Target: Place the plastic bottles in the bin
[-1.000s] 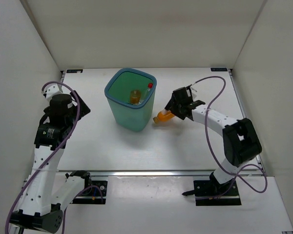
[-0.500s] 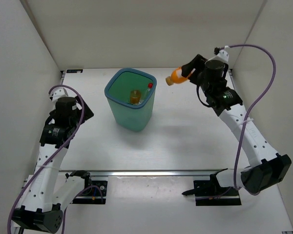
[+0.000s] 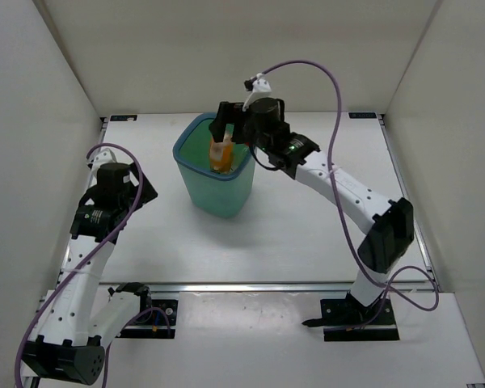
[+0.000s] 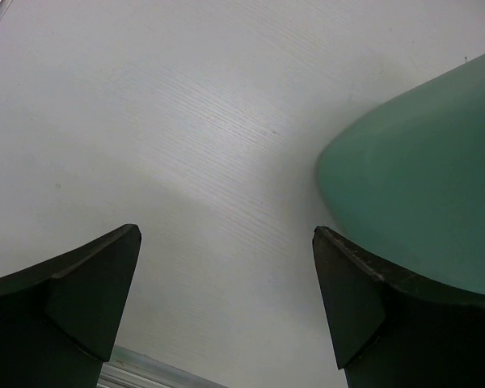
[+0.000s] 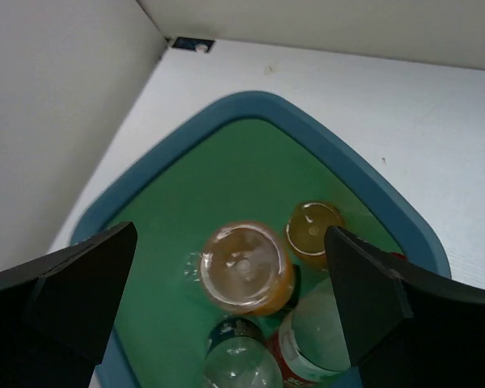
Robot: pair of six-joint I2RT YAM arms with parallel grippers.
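- Step: drop-off. Right gripper hangs over the mouth of the bin, at the far middle of the table.
- Right fingers are spread wide and released. A stubby orange bottle is between them, touching neither, base toward the wrist camera.
- Top view puts that orange bottle at rim level, inside the near side of the bin. Looks let go; can't tell whether it is in free fall or already resting on the pile.
- Lower in the bin: second orange bottle just right of the first, a clear bottle with red label and another clear bottle nearer the camera. Fifth bottle can't be made out; part of the bin floor is hidden.
- Left gripper is at the left of the table, well above the surface. Fingers wide apart, nothing between them, teal bin wall just to its right in the wrist view.
- No bottle shows on the table outside the bin in the top view, so the task is probably at or near its end.
- Next move, judged: lift the right arm straight up, clear of the rim, without clipping the bin's far wall, then pull it back to the near right. The left arm has nothing to pick.
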